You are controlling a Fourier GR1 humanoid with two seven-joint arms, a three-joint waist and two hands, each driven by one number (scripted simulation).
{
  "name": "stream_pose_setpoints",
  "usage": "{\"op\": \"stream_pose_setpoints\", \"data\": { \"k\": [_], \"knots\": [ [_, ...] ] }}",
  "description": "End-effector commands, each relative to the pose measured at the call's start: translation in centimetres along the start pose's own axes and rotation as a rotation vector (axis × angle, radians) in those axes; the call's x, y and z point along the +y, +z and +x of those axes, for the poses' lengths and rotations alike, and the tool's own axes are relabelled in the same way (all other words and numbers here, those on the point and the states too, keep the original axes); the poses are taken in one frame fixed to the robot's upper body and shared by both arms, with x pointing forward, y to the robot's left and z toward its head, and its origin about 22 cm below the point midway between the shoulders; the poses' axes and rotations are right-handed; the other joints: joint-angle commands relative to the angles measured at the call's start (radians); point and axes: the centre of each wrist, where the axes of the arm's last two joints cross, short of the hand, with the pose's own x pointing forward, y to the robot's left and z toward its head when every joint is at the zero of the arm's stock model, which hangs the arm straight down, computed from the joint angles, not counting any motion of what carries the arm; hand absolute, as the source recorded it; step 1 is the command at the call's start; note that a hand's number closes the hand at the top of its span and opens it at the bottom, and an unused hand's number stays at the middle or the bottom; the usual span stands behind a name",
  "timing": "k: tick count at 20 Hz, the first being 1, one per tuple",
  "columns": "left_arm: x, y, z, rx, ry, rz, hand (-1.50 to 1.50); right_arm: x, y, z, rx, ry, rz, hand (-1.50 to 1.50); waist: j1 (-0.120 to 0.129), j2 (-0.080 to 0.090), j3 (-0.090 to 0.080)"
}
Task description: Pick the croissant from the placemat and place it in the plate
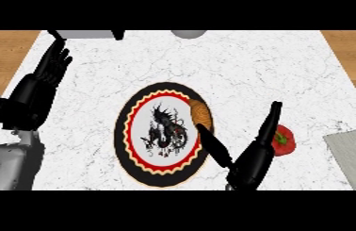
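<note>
My right hand point(248, 165) is spread open just right of the plate point(132, 145), its thumb point(214, 147) angled up across the plate's right rim and its straight fingers point(268, 126) pointing away from me, holding nothing. The croissant point(200, 114) lies on the plate's right edge, over the dark outer band and the red scalloped border, with the tip of my thumb just below it; I cannot tell whether the two touch. The plate sits on the white marble counter point(230, 70), its centre painted with a black dragon. A red bell pepper point(284, 140) rests on the counter to the right of the plate, partly behind my fingers. Further right of the plate, a grey placemat point(342, 152) shows at the edge. My left hand point(52, 65) rests up and to the left of the plate, open with its fingers straight.
</note>
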Motion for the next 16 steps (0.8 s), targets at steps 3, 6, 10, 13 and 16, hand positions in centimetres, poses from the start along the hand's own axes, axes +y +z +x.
{"op": "stream_pose_setpoints", "data": {
  "k": [3,6,10,13,16],
  "knots": [
    [0.3,2.0,-0.1,0.002,0.0,0.002,0.0,-6.5,5.7,-0.1,0.133,-0.051,-0.037,-1.5,-0.002,-0.001,0.0],
    [0.3,0.1,1.2,-0.024,0.003,0.018,0.0,-8.2,6.6,0.1,0.107,-0.04,-0.085,-1.5,0.001,0.007,0.0],
    [0.3,0.9,0.5,-0.016,-0.011,-0.006,0.0,-11.4,9.5,0.0,0.151,-0.011,-0.048,-1.5,-0.001,0.004,0.001],
    [-0.5,0.4,0.3,-0.021,-0.007,-0.002,0.0,-12.2,9.8,0.1,0.105,0.0,-0.077,-1.5,0.004,0.007,0.0],
    [-1.0,1.8,0.2,-0.017,0.01,-0.014,0.0,-14.3,11.2,-2.1,0.081,0.059,-0.083,-1.5,0.007,0.006,0.001]
  ]
}}
